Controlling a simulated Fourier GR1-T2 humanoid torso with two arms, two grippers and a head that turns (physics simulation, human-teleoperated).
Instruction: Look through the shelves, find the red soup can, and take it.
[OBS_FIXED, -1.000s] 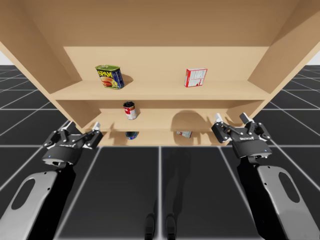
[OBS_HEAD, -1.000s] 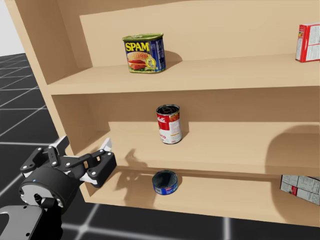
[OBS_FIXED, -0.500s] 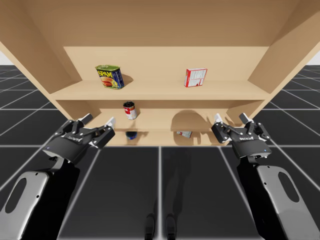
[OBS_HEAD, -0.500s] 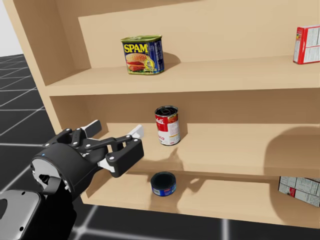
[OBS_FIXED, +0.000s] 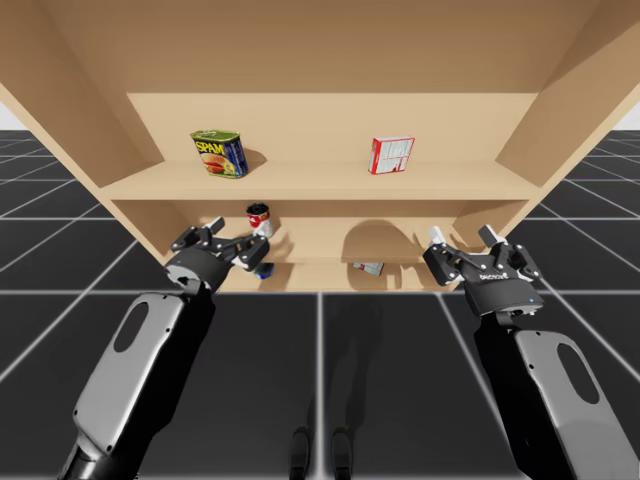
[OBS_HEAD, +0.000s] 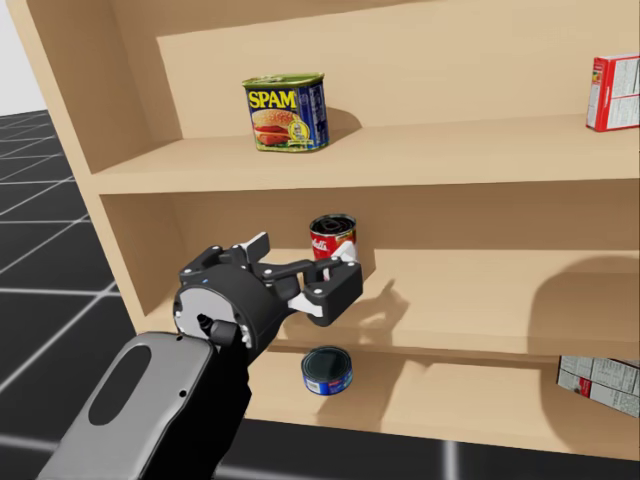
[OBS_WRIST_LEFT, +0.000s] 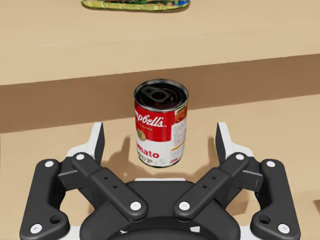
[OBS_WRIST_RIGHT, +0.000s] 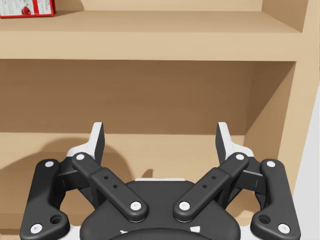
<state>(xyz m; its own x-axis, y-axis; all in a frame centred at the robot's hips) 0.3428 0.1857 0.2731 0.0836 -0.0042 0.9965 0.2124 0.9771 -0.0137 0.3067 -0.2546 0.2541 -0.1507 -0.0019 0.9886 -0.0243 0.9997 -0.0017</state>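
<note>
The red soup can (OBS_FIXED: 260, 217) (OBS_HEAD: 333, 240) stands upright on the middle shelf, left of centre, its dark lid facing up. My left gripper (OBS_FIXED: 243, 240) (OBS_HEAD: 305, 255) is open at that shelf's front edge, just before the can. In the left wrist view the can (OBS_WRIST_LEFT: 160, 124) stands just ahead of the left gripper (OBS_WRIST_LEFT: 160, 140), centred between the spread fingers, with a gap on each side. My right gripper (OBS_FIXED: 462, 240) (OBS_WRIST_RIGHT: 160, 137) is open in front of the shelves' right end, holding nothing.
A green and blue tin (OBS_FIXED: 220, 153) (OBS_HEAD: 287, 108) and a red and white box (OBS_FIXED: 391, 155) (OBS_HEAD: 615, 90) stand on the top shelf. On the bottom shelf lie a flat blue can (OBS_HEAD: 328, 369) and another red and white box (OBS_HEAD: 600, 378). The shelf's side walls stand upright.
My left arm has risen and reached forward from the shelf's lower left to the middle shelf, ending in front of the soup can. The right arm has not moved. My head has turned slightly.
</note>
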